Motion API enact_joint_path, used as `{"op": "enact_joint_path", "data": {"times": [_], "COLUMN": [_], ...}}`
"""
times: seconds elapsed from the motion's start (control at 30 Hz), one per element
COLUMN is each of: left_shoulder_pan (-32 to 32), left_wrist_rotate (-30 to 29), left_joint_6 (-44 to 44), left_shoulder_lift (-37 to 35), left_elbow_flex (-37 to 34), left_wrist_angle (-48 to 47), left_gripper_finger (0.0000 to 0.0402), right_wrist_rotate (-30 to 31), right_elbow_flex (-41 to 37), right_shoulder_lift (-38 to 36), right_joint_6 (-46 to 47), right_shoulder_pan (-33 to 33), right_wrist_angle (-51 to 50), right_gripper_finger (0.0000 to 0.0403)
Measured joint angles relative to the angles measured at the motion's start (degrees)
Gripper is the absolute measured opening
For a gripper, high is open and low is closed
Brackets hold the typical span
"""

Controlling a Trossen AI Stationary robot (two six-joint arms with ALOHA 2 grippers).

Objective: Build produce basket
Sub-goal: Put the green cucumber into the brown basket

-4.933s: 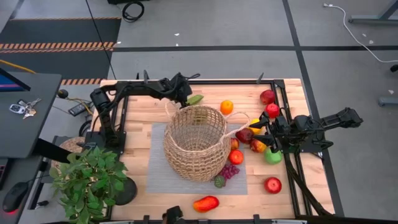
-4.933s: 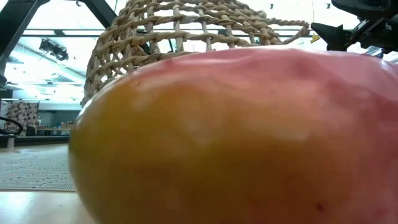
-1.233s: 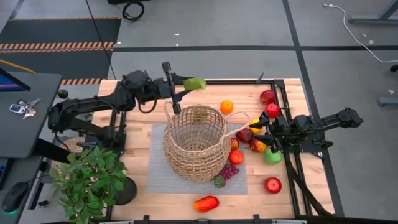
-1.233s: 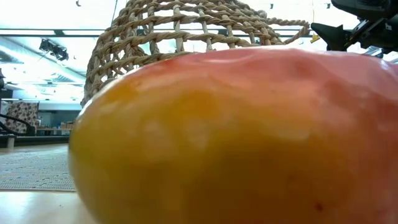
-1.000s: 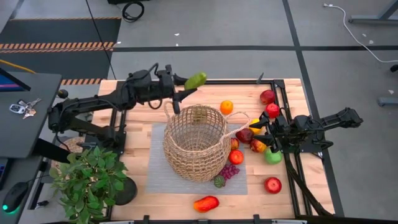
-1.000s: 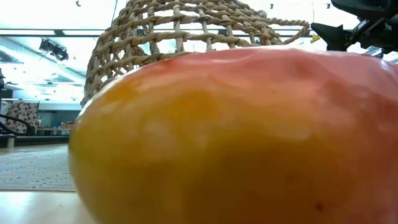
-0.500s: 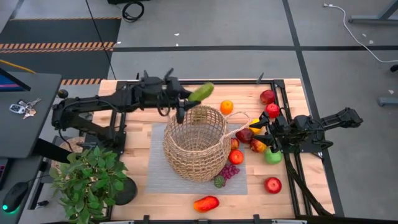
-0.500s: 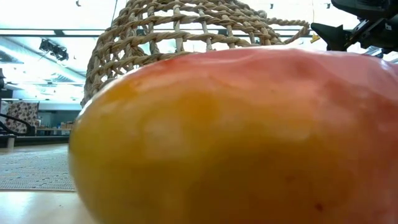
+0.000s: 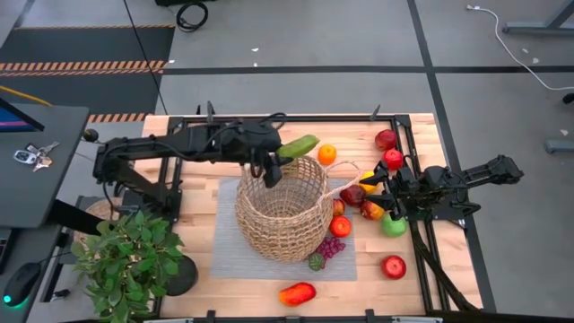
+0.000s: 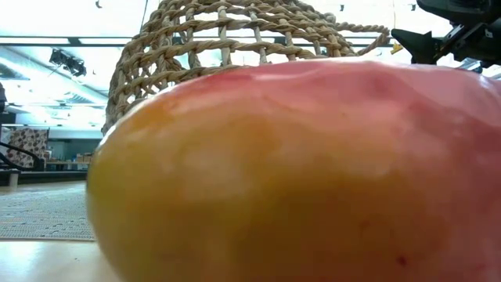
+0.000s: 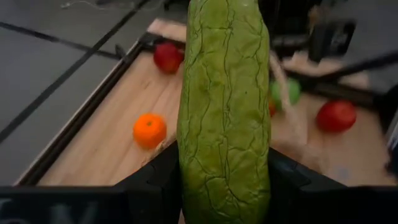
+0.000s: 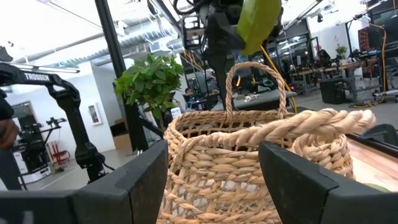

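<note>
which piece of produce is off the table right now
The long green piece, held in the left tool above the basket rim. All other fruit lies on the table.

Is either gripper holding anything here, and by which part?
The left gripper holds the green piece by one end, over the basket rim. The right gripper holds nothing.

"TROSSEN" lettering on a dark robot arm (image 12: pixel 37 78)

Potted plant (image 9: pixel 130 260), grey mat (image 9: pixel 226 242), keys (image 9: pixel 34 154)
</note>
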Motion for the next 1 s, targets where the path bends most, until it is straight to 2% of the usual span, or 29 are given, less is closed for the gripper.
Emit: {"op": "enact_joint_path", "data": {"times": [0.13, 0.27, 0.37, 0.5, 0.6, 0.73, 0.9, 1.0], "left_shoulder_pan": [0.1, -0.7, -2.3, -5.4, -7.1, -8.2, -10.6, -12.4], "left_wrist_rotate": [-3.3, -8.1, -14.5, -26.0, -31.8, -32.5, -32.3, -31.3], "left_joint_6": [4.8, 15.0, 25.5, 40.7, 46.6, 49.3, 55.5, 56.3], "left_shoulder_lift": [1.7, 2.8, 3.1, 3.6, 4.2, 4.7, 5.4, 5.4], "left_elbow_flex": [4.2, 6.6, 6.7, 6.7, 6.6, 6.7, 6.6, 6.6], "left_wrist_angle": [-7.7, -12.7, -14.1, -13.6, -12.5, -11.8, -11.8, -11.9], "left_gripper_finger": [0.0157, 0.0157, 0.016, 0.0178, 0.0193, 0.0198, 0.0181, 0.0171], "right_wrist_rotate": [0.0, 0.0, 0.0, 0.0, 0.0, 0.0, 0.0, 0.0], "right_elbow_flex": [0.0, 0.0, 0.0, 0.0, 0.0, 0.0, 0.0, 0.0], "right_shoulder_lift": [0.0, 0.0, 0.0, 0.2, 0.3, 0.3, 0.3, 0.3], "right_joint_6": [0.0, 0.0, 0.0, 0.0, 0.0, 0.0, 0.0, 0.0], "right_shoulder_pan": [0.0, 0.0, 0.0, 0.0, 0.0, 0.0, 0.0, 0.0], "right_wrist_angle": [0.0, -0.1, -0.1, 0.0, 0.1, 0.1, 0.2, 0.2], "right_gripper_finger": [0.0255, 0.0255, 0.0255, 0.0255, 0.0255, 0.0254, 0.0255, 0.0254]}}
